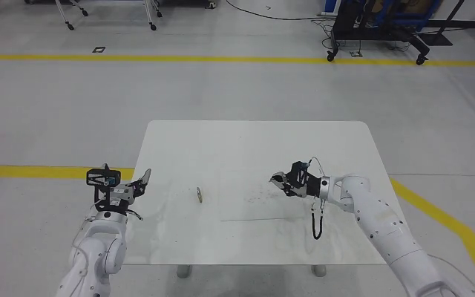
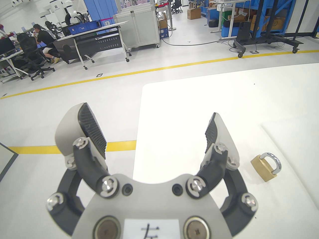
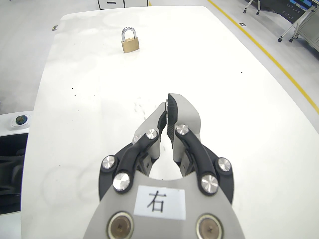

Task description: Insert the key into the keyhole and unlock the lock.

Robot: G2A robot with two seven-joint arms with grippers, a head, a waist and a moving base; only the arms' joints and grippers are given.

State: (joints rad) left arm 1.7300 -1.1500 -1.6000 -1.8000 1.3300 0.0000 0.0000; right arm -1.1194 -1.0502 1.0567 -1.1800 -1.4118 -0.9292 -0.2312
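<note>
A small brass padlock [image 1: 200, 194] with a silver shackle stands on the white table [image 1: 260, 148], left of the middle. In the left wrist view the padlock [image 2: 265, 167] stands upright, a short way off to the side of my left gripper [image 2: 152, 128]. That gripper [image 1: 143, 178] hovers at the table's left edge, open, with nothing between its fingers. My right gripper [image 1: 276, 180] is above the table right of the middle, pointing at the padlock [image 3: 129, 41]. In its own view the right gripper [image 3: 167, 100] is shut, with a thin sliver of metal, seemingly the key, pinched at the pad tips.
A faint rectangular outline [image 1: 256, 197] marks the table's middle, between the lock and the right gripper. A black cable [image 1: 318, 223] hangs from the right forearm over the table. Yellow floor lines [image 1: 223, 58] and workshop furniture lie well beyond the table.
</note>
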